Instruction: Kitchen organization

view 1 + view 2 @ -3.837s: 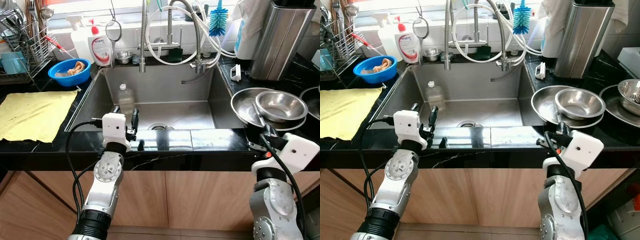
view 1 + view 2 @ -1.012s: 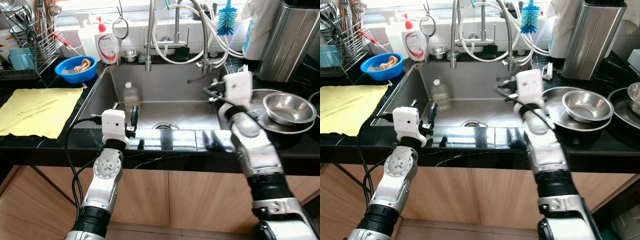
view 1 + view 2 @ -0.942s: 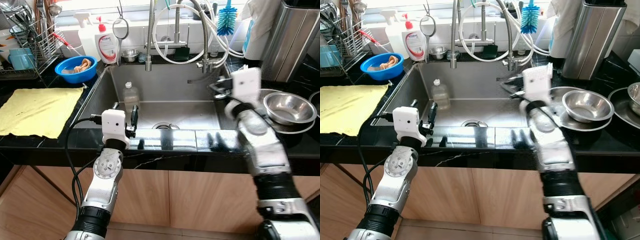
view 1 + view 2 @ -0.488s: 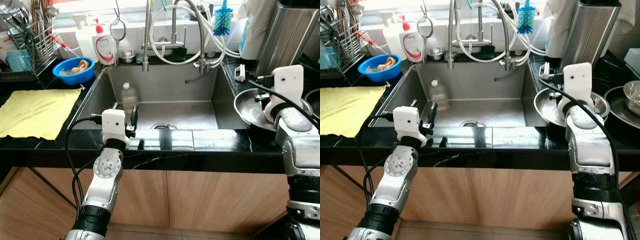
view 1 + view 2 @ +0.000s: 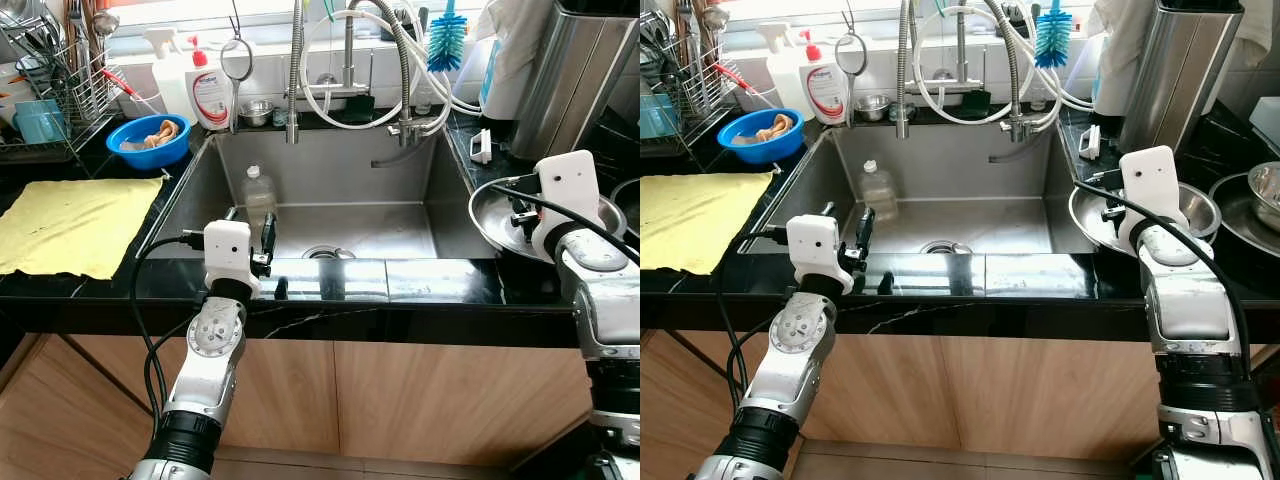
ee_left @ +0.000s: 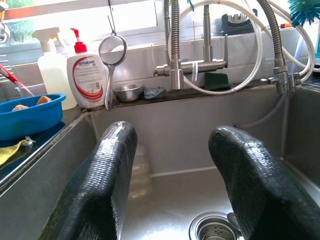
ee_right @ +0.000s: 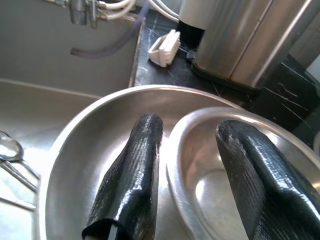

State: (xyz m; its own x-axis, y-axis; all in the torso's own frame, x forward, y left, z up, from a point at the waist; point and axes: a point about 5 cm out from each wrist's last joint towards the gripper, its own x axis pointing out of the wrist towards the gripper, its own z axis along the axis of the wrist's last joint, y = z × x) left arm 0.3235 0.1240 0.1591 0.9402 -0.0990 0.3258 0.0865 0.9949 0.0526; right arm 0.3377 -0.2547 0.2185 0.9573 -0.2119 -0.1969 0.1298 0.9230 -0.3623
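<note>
Two stacked steel bowls sit on the black counter right of the sink: a wide shallow bowl [image 5: 488, 214] with a smaller bowl [image 5: 1198, 206] inside it. My right gripper [image 7: 192, 129] is open and low over them. One of its fingers [image 7: 131, 180] is in the wide bowl, and the other is inside the small bowl, so the small bowl's rim [image 7: 172, 150] lies between them. My left gripper [image 5: 250, 223] is open with nothing in it, at the sink's front edge, pointing into the steel sink [image 5: 330, 170]. A clear plastic bottle [image 5: 253, 196] stands in the sink.
A yellow cloth [image 5: 70, 225] lies on the left counter beside a blue bowl [image 5: 150, 138], a dish rack [image 5: 50, 90] and soap bottles [image 5: 208, 92]. Faucet hoses [image 5: 350, 60] hang over the sink. A tall steel canister [image 5: 565, 70] and another steel bowl [image 5: 1260, 190] stand at the right.
My right arm swung from over the sink's right side across to the stacked bowls, its fingers now astride the small bowl's rim. The left arm has not moved.
</note>
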